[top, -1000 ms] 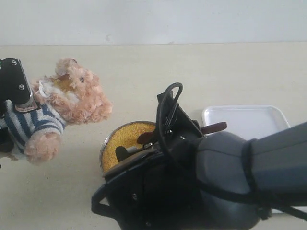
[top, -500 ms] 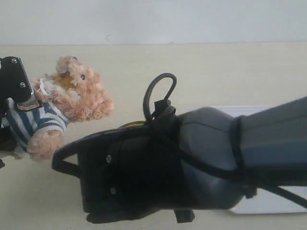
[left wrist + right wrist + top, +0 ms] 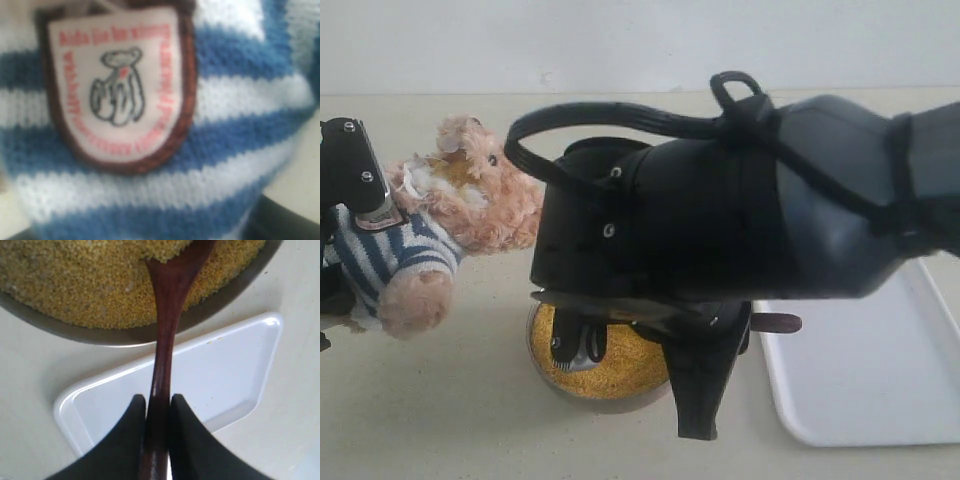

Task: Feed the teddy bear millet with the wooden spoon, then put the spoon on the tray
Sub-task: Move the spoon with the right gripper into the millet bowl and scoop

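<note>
The teddy bear (image 3: pixel 460 205) hangs tilted at the left, and my left gripper (image 3: pixel 345 235) is shut on its striped body. The left wrist view is filled by its shirt and chest badge (image 3: pixel 117 85); dark fingers show at the bottom corners. My right gripper (image 3: pixel 157 402) is shut on the wooden spoon's handle (image 3: pixel 162 340), and the spoon's round end is sunk in the millet (image 3: pixel 90 280). From outside, the right arm hangs over the metal bowl of millet (image 3: pixel 610 370); the spoon's handle end (image 3: pixel 775 322) pokes out toward the tray (image 3: pixel 880 380).
The bulky right arm (image 3: pixel 740 190) hides the middle of the table and part of the bowl. The white tray (image 3: pixel 225 370) lies right beside the bowl's rim (image 3: pixel 100 336). Bare beige tabletop (image 3: pixel 430 410) lies in front of the bear.
The right gripper has turned and shifted a little sideways, and the spoon dips into the millet. The bear and left gripper have barely moved.
</note>
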Motion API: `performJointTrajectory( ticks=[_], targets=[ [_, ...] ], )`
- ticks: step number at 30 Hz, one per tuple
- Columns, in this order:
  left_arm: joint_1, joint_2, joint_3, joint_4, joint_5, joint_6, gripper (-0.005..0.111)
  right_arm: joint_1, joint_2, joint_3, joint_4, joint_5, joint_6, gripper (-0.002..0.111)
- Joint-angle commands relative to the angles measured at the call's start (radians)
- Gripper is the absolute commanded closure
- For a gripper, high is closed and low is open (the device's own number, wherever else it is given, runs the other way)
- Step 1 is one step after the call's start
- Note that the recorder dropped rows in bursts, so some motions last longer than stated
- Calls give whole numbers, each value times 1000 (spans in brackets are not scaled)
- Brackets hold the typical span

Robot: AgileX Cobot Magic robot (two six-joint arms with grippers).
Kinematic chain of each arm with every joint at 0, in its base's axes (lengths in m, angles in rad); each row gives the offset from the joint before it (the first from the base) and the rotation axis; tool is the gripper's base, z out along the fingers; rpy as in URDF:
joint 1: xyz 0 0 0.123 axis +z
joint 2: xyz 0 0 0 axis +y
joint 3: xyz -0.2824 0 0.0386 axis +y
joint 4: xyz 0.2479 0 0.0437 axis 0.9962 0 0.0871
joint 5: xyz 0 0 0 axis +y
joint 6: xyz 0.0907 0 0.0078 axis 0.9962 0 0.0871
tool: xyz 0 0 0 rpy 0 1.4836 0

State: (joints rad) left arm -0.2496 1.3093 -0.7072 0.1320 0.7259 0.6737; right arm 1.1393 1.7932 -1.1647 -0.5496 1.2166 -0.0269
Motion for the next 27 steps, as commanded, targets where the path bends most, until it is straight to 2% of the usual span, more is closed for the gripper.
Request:
performJointTrajectory(
  ticks=[1,8,16,27],
  targets=[
    [-4,-10,-1,-12,-22,-9,103,-5,-31,-2,3,4,-9,109],
    [-4,-10,-1,-17,-21,-9,103,-17,-31,-4,79,4,-16,109],
    [-4,-10,-1,-17,-21,-9,103,-143,-38,-46,297,4,-36,109],
    [-4,-10,-1,-19,-23,-9,103,-240,-52,-85,536,4,-99,109]
  ],
)
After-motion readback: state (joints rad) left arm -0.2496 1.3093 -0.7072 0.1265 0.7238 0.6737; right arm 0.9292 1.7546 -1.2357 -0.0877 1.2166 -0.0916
